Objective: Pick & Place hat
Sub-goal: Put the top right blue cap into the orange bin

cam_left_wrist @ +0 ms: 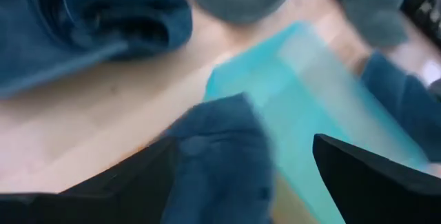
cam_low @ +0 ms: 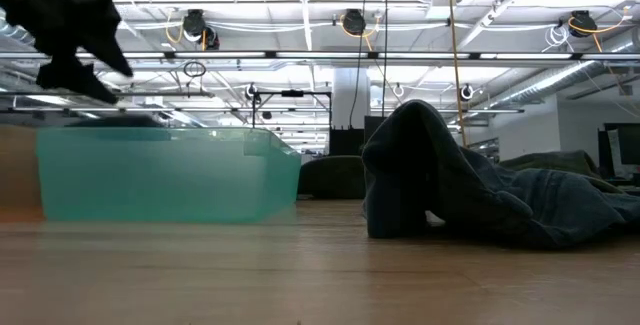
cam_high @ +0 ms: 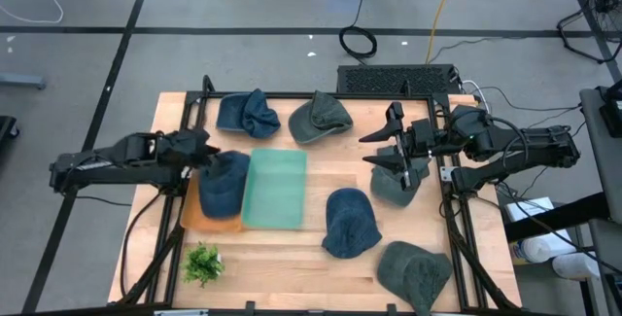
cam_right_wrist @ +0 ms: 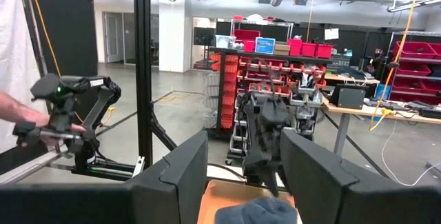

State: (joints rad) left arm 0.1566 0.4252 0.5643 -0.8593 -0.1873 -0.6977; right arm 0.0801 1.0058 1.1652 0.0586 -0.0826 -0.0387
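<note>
Several soft hats lie on the wooden table. A dark blue hat (cam_high: 224, 182) (cam_left_wrist: 220, 148) rests in an orange bin (cam_high: 194, 215) beside a teal bin (cam_high: 275, 190) (cam_low: 160, 173). My left gripper (cam_high: 206, 151) (cam_left_wrist: 255, 182) hovers open over that hat's far-left edge, with the hat showing between its spread fingers. My right gripper (cam_high: 381, 149) (cam_right_wrist: 244, 182) is open and raised above a grey hat (cam_high: 397, 184) near the table's right edge; it points toward the left arm.
Other hats lie on the table: blue (cam_high: 248, 114) and grey-green (cam_high: 319, 117) at the far edge, blue (cam_high: 350, 221) (cam_low: 450, 180) in the middle, grey (cam_high: 413, 272) at the near right. A small green plant (cam_high: 202, 263) stands near left. A person's hand (cam_right_wrist: 21, 122) shows beyond the table.
</note>
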